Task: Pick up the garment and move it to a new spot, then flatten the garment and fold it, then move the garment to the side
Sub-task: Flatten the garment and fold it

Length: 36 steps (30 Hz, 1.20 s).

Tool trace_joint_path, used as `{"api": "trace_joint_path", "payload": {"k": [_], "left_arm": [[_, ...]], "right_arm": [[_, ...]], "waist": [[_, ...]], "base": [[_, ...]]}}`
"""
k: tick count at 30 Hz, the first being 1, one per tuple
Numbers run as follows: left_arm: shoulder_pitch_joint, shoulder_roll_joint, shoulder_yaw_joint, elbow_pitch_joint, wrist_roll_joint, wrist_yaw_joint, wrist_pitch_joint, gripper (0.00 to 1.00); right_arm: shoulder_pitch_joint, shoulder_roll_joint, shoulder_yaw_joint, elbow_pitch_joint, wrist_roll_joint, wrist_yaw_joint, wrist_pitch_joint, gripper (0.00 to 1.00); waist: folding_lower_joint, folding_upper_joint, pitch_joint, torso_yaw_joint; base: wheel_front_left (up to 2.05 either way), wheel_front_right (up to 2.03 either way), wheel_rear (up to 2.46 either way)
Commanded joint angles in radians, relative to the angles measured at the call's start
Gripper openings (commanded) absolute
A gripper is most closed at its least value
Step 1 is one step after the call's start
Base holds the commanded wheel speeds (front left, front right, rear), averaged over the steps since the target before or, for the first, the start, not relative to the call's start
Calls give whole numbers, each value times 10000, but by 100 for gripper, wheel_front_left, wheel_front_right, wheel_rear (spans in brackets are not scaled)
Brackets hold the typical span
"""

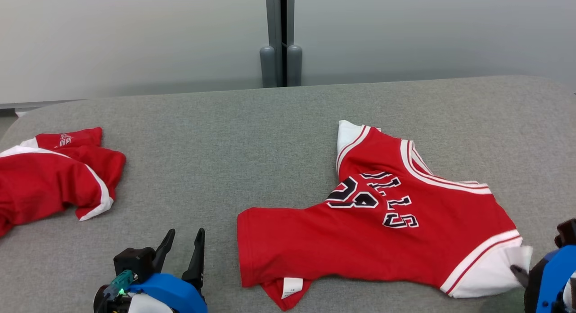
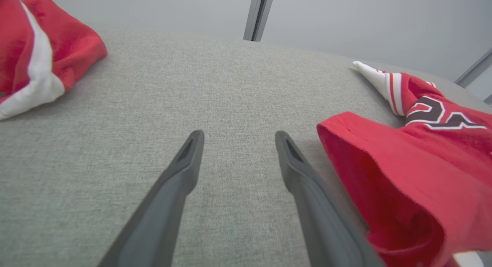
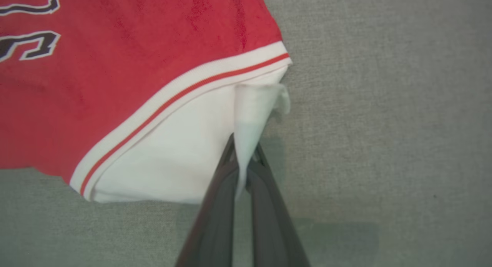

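The garment is a red jersey with white trim and dark lettering, lying mostly flat on the right half of the grey table. My right gripper is shut on the white edge of its sleeve, the cloth pinched between the two fingers; the same gripper sits at the lower right of the head view. At the lower left my left gripper stands open, resting low over bare cloth with nothing between its fingers. The jersey's red hem lies just to the right of it.
A second red and white garment lies bunched at the table's left edge, also at the upper left of the left wrist view. A pale wall with a grey vertical post stands behind the table.
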Motion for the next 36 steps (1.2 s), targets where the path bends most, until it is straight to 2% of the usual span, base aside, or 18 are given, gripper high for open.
{"api": "trace_joint_path", "payload": {"k": [1,2,6,10,13,16,20,26,30,36], "left_arm": [[8,-2,22,-7,55,-29,-43,100],[-20,0,21,17,80,-52,-43,100],[-80,37,44,92,102,-96,-44,100],[-70,101,65,133,177,-106,-44,100],[-35,175,105,131,179,-91,-44,100],[-21,193,74,71,196,-95,-45,100],[19,240,27,-19,258,-112,-45,100],[215,277,-382,-232,192,-485,236,100],[335,336,-524,-359,143,-563,389,100],[516,484,-1142,-760,-43,-822,1062,100]], "right_arm": [[264,263,-215,-303,-135,4,216,80],[623,529,-546,-699,-399,3,584,100],[1288,1588,-1664,-2611,-1517,4,1534,100],[1497,2065,-2524,-4615,-2448,3,1845,100],[1213,2256,-2520,-5993,-2593,3,1340,100],[950,2493,-2067,-6528,-2470,3,44,100],[705,3022,-1661,-5814,-2496,3,-2479,100],[555,3080,-772,-2965,-2473,1,-5975,100],[153,3091,-696,-1412,-2313,3,-7260,100],[-369,2687,-479,-368,-2248,3,-7800,100]], "waist": [[1,1,24,69],[1,1,26,122],[1,1,4,241],[1,1,-108,322],[1,1,-214,387],[1,1,-304,481],[1,1,-456,595],[1,1,-666,759],[1,1,-760,834],[1,1,-846,824]], "base": [[0,0,0],[0,0,0],[0,0,0],[0,0,0],[0,0,0],[0,0,0],[0,0,0],[0,0,0],[0,0,0],[0,0,0]]}}
